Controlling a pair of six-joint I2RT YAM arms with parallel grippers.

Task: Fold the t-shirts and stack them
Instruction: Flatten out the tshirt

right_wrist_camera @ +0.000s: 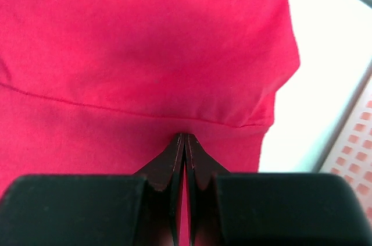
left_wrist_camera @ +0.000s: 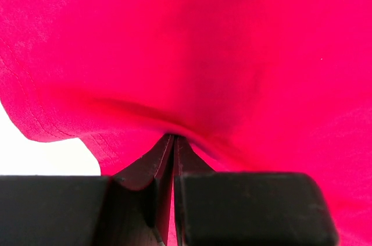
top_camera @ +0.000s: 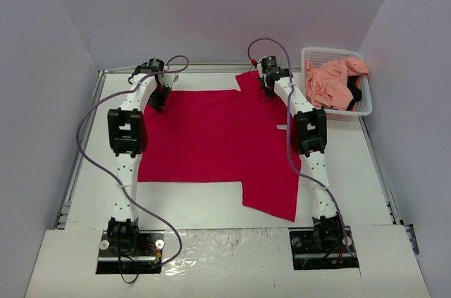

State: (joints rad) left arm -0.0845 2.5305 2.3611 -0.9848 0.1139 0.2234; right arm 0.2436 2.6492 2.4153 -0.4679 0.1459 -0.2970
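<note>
A crimson red t-shirt [top_camera: 211, 136] lies spread flat on the white table, one sleeve pointing toward the near edge. My left gripper [top_camera: 159, 95] is at the shirt's far left corner, shut on the red cloth [left_wrist_camera: 192, 54], which bunches at its tips [left_wrist_camera: 174, 136]. At the far right corner, my right gripper [top_camera: 268, 85] is also shut on the red cloth [right_wrist_camera: 145, 54], pinching just below a stitched hem at its tips [right_wrist_camera: 184, 135]. A salmon pink t-shirt [top_camera: 331, 81] lies crumpled in the basket over a bit of black garment [top_camera: 354, 94].
A white plastic lattice basket [top_camera: 331, 52] stands at the back right corner of the table; its wall [right_wrist_camera: 354, 147] shows in the right wrist view. Grey walls close in three sides. Both arms reach out over the shirt's left and right edges.
</note>
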